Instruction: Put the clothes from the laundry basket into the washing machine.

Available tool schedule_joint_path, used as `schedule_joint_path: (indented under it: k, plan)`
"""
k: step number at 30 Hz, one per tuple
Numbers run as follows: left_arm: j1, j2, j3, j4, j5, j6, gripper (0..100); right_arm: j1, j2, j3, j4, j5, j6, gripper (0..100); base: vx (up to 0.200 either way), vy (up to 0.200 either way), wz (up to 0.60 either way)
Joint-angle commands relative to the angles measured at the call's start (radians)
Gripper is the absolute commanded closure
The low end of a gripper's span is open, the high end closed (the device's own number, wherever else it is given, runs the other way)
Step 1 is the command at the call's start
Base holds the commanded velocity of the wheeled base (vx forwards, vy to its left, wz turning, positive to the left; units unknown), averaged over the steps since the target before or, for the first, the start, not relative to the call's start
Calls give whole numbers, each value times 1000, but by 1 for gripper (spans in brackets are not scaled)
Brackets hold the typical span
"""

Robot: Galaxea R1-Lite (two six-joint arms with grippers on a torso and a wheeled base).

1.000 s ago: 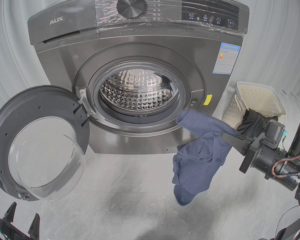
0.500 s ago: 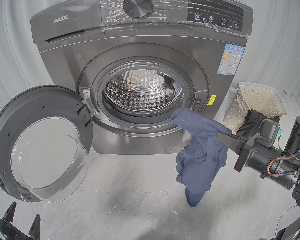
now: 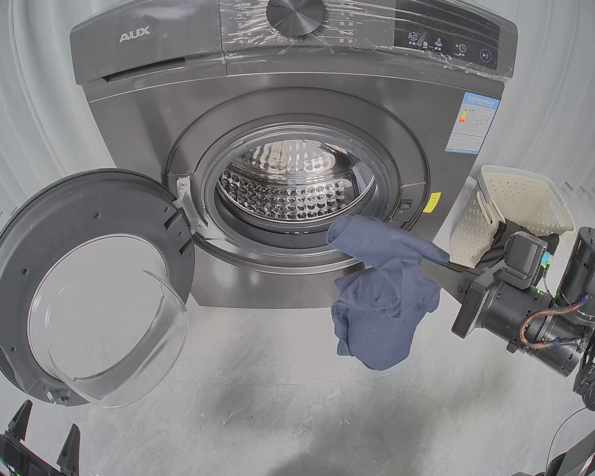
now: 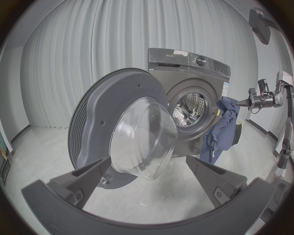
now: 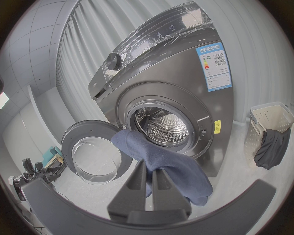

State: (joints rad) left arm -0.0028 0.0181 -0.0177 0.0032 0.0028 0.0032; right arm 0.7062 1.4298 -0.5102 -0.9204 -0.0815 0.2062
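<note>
Right now the right gripper (image 3: 437, 266) has its two dark fingers pressed together on a fold of the blue garment (image 3: 381, 297). The right wrist view shows them side by side with the cloth (image 5: 171, 165) bunched over their tips. The arm is held out level from the robot's right, pointing toward the washing machine (image 3: 155, 118).

The garment's upper fold juts forward from the grip and sits in front of the lower right part of the door opening, outside the drum (image 3: 291, 180). The rest hangs down loose in front of the machine's lower panel, over the grey floor (image 3: 248, 372). From the left wrist view the cloth (image 4: 223, 131) hangs clear of the machine front.

The drum is shiny perforated metal behind a grey rubber seal. The round door (image 3: 93, 248) is swung fully open to the left on its hinge, its clear glass bowl facing out. Clear film covers the control panel around the dial (image 3: 295, 13), and a blue label (image 3: 472, 123) and a small yellow sticker (image 3: 432, 202) sit on the front to the right of the opening.

On the floor just beside the machine's right side stands the cream laundry basket (image 3: 527, 198) — a dark garment (image 3: 502, 242) is draped over its near rim.

The left gripper (image 3: 44, 434) is low at the left, fingers spread wide apart and gripping nothing — below the open door. A pale curtain (image 3: 37, 93) hangs behind the machine.
</note>
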Motion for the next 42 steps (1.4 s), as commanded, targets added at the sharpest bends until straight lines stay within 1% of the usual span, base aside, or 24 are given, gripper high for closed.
schedule_joint_path:
  k: [1, 2, 3, 6, 8, 9, 10, 12, 13, 14, 17, 19, 21, 24, 25, 26, 29, 30, 32, 33, 36, 38, 39, 42]
  plan:
    - [1, -17, 18, -2, -3, 8, 0, 15, 3, -8, 0, -1, -1, 100, 0, 0, 0]
    - [0, -18, 10, -14, 2, 8, 0, 18, 3, -11, -1, -1, -1, 100, 0, 0, 0]
    - [1, -17, -27, -45, 0, -5, 0, 19, 3, -16, -1, -1, -1, 100, 0, 0, 0]
    - [-14, 43, -194, -91, -32, -8, 0, 22, 8, -24, 0, -1, 2, 100, 0, 0, 0]
    - [-39, 132, -222, -72, -115, -6, 0, 39, 32, -37, -3, 0, 13, 100, 0, 0, 0]
    - [-51, 183, -222, -74, -175, -9, 0, 50, 46, -53, -5, 0, 29, 100, 0, 0, 0]
    - [-51, 189, -222, -74, -181, -9, 0, 52, 51, -57, -5, 0, 32, 100, 0, 0, 0]
    - [-59, 333, -231, -86, -282, -11, 0, 84, 77, -100, -29, -3, 71, 100, 0, 0, 0]
    - [-57, 355, -235, -91, -296, -11, 0, 88, 81, -108, -34, -3, 76, 100, 0, 0, 0]
    - [-62, 424, -257, -108, -353, -9, 0, 102, 98, -134, -46, -4, 88, 100, 0, 0, 0]
    - [-77, 553, -298, -126, -461, -9, 0, 113, 136, -162, -64, -4, 94, 100, 0, 0, 0]
    - [-95, 622, -317, -141, -514, -9, 0, 121, 167, -174, -80, -3, 94, 100, 0, 0, 0]
    - [-126, 677, -324, -157, -543, -11, 0, 127, 193, -185, -107, -3, 94, 100, 0, 0, 0]
    - [-218, 777, -326, -195, -553, -14, 0, 125, 222, -194, -147, -3, 94, 100, 0, 0, 0]
    - [-224, 781, -326, -196, -552, -15, 0, 125, 224, -195, -149, -3, 94, 100, 0, 0, 0]
    - [-290, 841, -327, -232, -547, -32, 0, 127, 236, -202, -164, -3, 94, 100, 0, 0, 0]
    - [-365, 933, -326, -310, -546, -68, 0, 130, 244, -205, -172, -4, 94, 100, 0, 0, 0]
    - [-382, 956, -326, -330, -546, -69, 0, 134, 244, -209, -173, -4, 94, 100, 0, 0, 0]
    - [-382, 956, -326, -330, -546, -69, 0, 134, 244, -209, -173, -4, 94, 100, 0, 0, 0]
    - [-421, 1071, -326, -413, -546, -72, 0, 136, 241, -229, -173, -6, 98, 100, 0, 0, 0]
    - [-427, 1135, -323, -471, -561, -69, 0, 138, 235, -243, -175, -6, 107, 100, 0, 0, 0]
    - [-428, 1148, -323, -476, -563, -68, 0, 138, 235, -243, -175, -4, 110, 100, 0, 0, 0]
    - [-457, 1186, -326, -482, -567, -69, 0, 142, 235, -241, -187, -6, 114, 100, 0, 0, 0]
    - [-480, 1231, -332, -483, -567, -71, 0, 150, 235, -241, -212, -6, 111, 100, 0, 0, 0]
